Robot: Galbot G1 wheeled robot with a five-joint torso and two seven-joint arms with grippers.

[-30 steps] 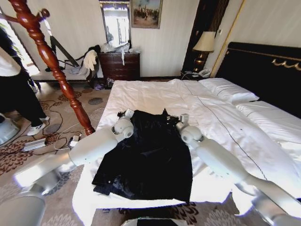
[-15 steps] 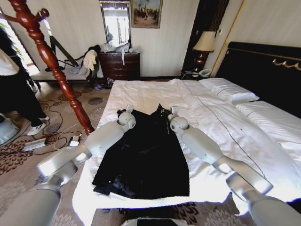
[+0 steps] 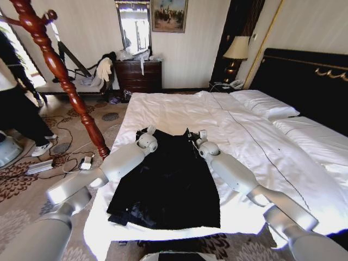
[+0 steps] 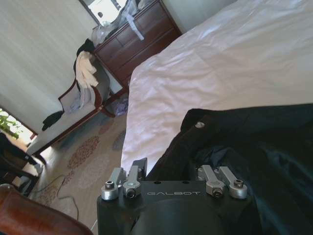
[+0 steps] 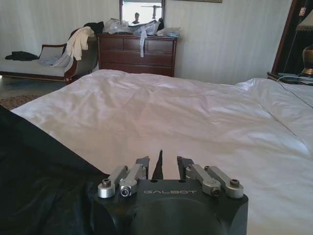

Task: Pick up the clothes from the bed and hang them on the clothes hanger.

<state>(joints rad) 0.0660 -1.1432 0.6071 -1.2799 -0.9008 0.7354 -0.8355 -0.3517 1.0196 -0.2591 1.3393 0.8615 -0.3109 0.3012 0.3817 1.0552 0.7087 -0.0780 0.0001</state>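
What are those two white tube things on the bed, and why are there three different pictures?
Those are a robot's two arms. One picture comes from a camera on its head, the others from cameras on each wrist. The bed has white sheets, and a black jacket lies flat on it. The left gripper and right gripper sit at the jacket's top corners. A gripper is like a hand with two fingers. In the right wrist picture, a point of black cloth pokes up between that gripper's fingers. Nothing is lifted yet.

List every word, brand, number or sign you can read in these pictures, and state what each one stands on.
"GALBOT": on the black housing of the left gripper, above the black long-sleeved garment.
"GALBOT": on the black housing of the right gripper.
Nothing else readable; the framed painting shows no legible text.
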